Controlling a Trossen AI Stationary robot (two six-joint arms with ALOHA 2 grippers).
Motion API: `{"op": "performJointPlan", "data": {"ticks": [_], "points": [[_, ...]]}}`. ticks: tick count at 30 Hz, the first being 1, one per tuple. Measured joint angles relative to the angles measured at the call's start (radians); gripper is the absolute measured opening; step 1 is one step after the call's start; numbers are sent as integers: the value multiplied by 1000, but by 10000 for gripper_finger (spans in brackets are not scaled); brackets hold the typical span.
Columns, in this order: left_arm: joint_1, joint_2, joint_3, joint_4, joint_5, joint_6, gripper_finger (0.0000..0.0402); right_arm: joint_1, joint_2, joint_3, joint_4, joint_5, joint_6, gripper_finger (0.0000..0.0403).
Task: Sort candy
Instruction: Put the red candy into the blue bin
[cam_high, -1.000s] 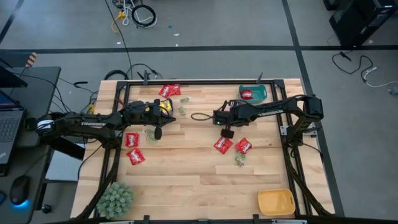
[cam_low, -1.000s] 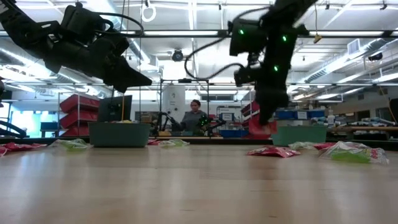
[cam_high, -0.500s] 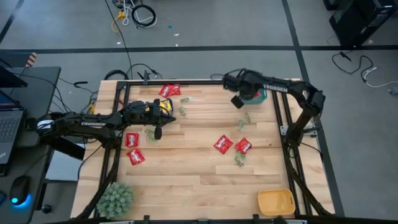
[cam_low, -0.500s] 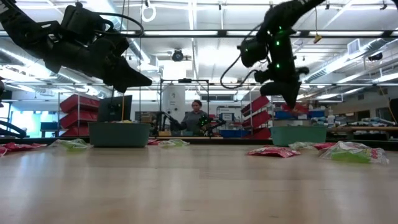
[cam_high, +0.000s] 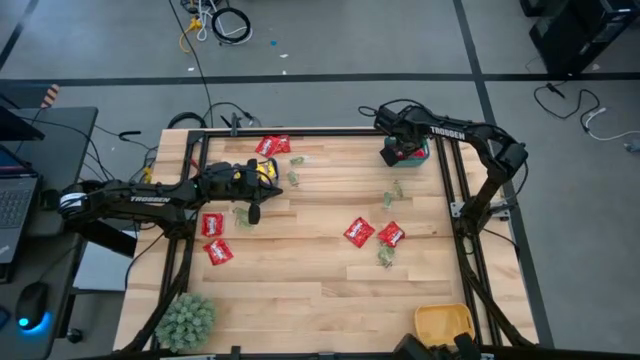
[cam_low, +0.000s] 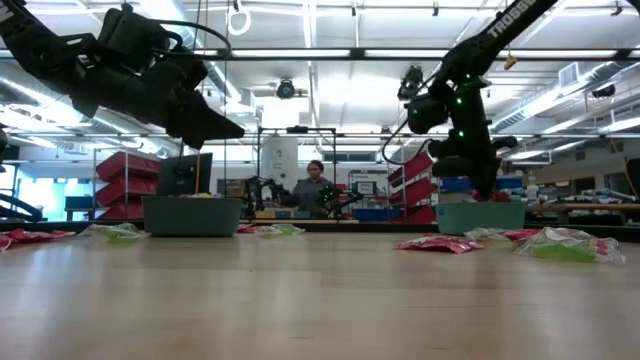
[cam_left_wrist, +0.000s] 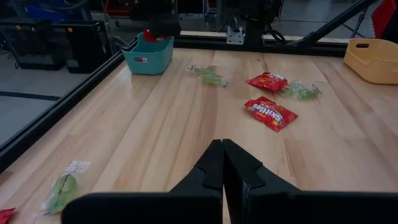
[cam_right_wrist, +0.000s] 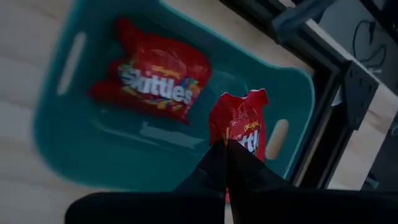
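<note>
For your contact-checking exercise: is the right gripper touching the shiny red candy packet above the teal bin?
Touching. The right wrist view shows the right gripper shut on the shiny red candy packet, pinching its edge above the teal plastic bin.

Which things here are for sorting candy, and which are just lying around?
For sorting: red packets, green packets, yellow packets, teal bin, yellow-orange bin, right gripper holding a red packet.
Lying around: fuzzy plant, laptop.
</note>
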Motion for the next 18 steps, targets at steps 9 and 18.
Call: {"op": "performJointPlan", "data": {"ticks": [9, 18], "points": [[0, 0, 0, -2, 0, 0, 1, -38, 1, -65, 118, 0, -1, 10], [0, 0, 0, -15, -1, -5, 2, -35, 1, -66, 164, -4, -30, 83]]}}
